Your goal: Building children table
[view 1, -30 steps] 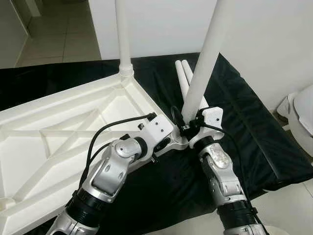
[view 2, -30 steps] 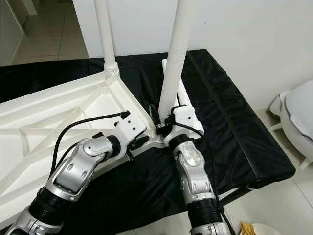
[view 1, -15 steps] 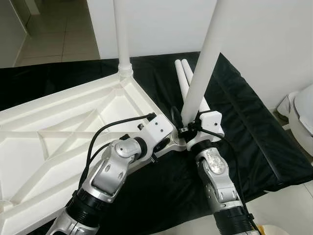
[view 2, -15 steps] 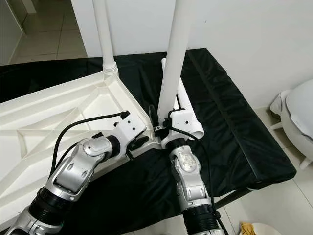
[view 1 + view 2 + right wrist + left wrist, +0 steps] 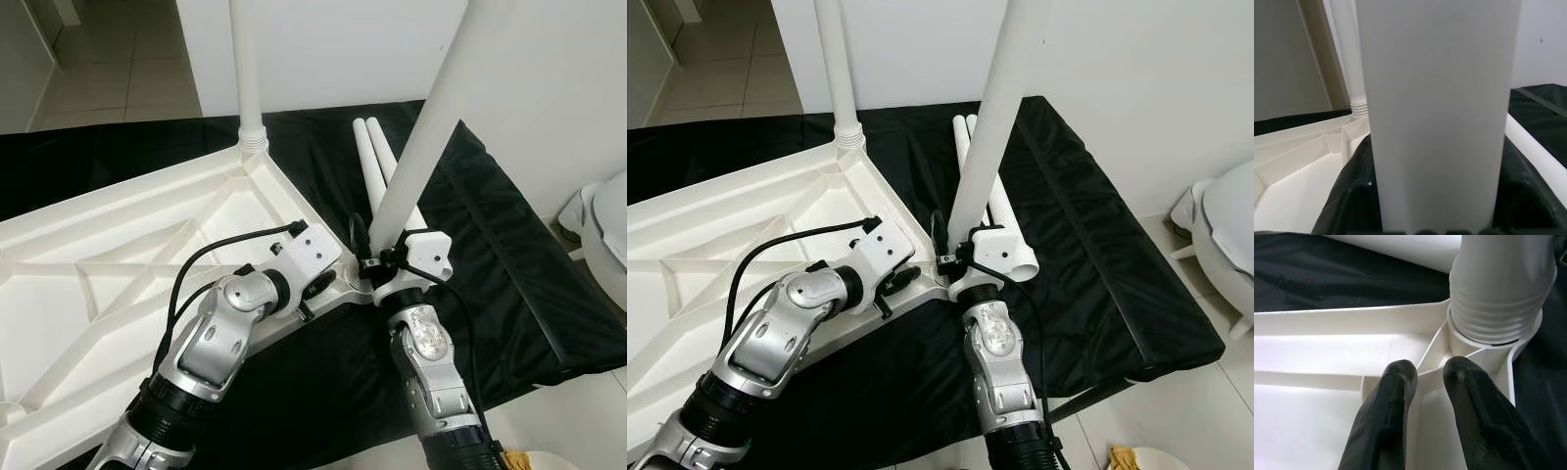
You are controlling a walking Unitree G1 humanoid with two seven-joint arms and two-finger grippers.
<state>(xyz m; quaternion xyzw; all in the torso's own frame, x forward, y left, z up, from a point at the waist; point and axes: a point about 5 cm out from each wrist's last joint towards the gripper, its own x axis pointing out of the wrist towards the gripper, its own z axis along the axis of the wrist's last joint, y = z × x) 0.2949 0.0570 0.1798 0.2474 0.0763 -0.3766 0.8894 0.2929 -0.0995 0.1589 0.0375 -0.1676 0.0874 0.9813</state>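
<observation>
White plastic tabletop lies upside down on black cloth. We count four legs: one screwed upright, two loose, one clamped by our right gripper at the near corner socket. Left gripper, fingers slightly apart, touches that corner.

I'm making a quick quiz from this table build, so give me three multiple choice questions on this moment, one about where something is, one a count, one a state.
1. Where does the left gripper rest?
A. on the tabletop corner by the leg socket
B. on the floor
C. on the spare legs

2. How many spare legs lie on the black cloth?
A. none
B. two
C. four

3. How does the leg at the right gripper stand?
A. lying flat
B. tilted
C. perfectly upright

Answers: 1 A, its fingertips sit on the ribs beside the socket. 2 B, two white tubes lie side by side. 3 B, it leans to the right.
</observation>
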